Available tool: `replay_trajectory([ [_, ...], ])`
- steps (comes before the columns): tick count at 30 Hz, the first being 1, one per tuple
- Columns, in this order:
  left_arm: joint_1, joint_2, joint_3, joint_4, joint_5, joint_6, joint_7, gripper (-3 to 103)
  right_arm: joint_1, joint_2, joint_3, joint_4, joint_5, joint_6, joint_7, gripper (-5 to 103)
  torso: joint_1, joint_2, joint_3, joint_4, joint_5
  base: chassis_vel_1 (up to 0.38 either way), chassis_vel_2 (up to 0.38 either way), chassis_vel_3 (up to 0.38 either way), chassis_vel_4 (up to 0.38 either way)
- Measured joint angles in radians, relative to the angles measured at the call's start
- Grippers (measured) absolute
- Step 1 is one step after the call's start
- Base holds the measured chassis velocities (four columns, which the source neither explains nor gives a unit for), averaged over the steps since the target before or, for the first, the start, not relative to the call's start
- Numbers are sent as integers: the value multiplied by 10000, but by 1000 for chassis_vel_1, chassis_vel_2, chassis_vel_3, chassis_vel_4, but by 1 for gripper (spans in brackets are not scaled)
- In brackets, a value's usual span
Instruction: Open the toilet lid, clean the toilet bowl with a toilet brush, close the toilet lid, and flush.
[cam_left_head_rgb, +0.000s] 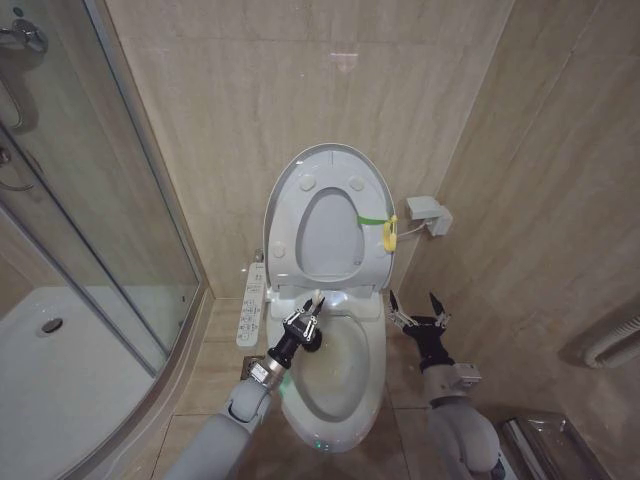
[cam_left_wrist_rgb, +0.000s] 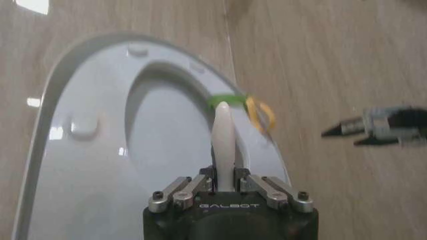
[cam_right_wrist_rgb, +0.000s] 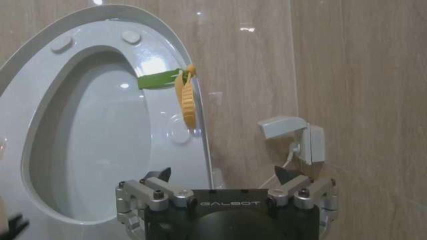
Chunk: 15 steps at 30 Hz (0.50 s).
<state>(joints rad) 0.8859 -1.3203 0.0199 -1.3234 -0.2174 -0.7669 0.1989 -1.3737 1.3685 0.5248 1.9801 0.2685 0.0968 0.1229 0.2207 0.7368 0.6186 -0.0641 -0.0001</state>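
The toilet lid (cam_left_head_rgb: 330, 190) stands raised against the wall, its underside with round bumpers facing me; it also appears as the toilet lid (cam_left_wrist_rgb: 87, 165) and the toilet lid (cam_right_wrist_rgb: 80, 125) in the wrist views. Below it the toilet bowl (cam_left_head_rgb: 335, 380) lies uncovered. My left gripper (cam_left_head_rgb: 307, 320) hovers over the bowl's rear rim, shut on the white handle of the toilet brush (cam_left_head_rgb: 316, 300). In the left wrist view my left gripper (cam_left_wrist_rgb: 225, 177) clamps the toilet brush (cam_left_wrist_rgb: 223, 140) handle, which points up; its bristle head is hidden. My right gripper (cam_left_head_rgb: 418, 308) is open to the right of the bowl, and my right gripper (cam_right_wrist_rgb: 223, 175) holds nothing.
A glass shower enclosure (cam_left_head_rgb: 110, 230) and white shower tray (cam_left_head_rgb: 70, 370) fill the left. A control panel (cam_left_head_rgb: 252, 305) sits at the bowl's left. A yellow ring on green tape (cam_left_head_rgb: 387, 232) hangs from the lid edge. A wall socket (cam_left_head_rgb: 428, 213) and a metal bin (cam_left_head_rgb: 550, 445) are right.
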Motion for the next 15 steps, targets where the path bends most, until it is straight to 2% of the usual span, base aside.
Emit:
replay_trajectory([
  [7,951,279,-340,-1965,459,550,-366,18,0,0,0,0,0,0,0,100,0,0,0,3,0,0,0,0,0],
  [8,951,279,-340,-1965,459,550,-366,18,0,0,0,0,0,0,0,100,0,0,0,3,0,0,0,0,0],
  [15,2427,626,-986,-3768,681,1083,-809,18,0,0,0,0,0,0,-1,100,0,0,0,1,0,0,0,0,0],
])
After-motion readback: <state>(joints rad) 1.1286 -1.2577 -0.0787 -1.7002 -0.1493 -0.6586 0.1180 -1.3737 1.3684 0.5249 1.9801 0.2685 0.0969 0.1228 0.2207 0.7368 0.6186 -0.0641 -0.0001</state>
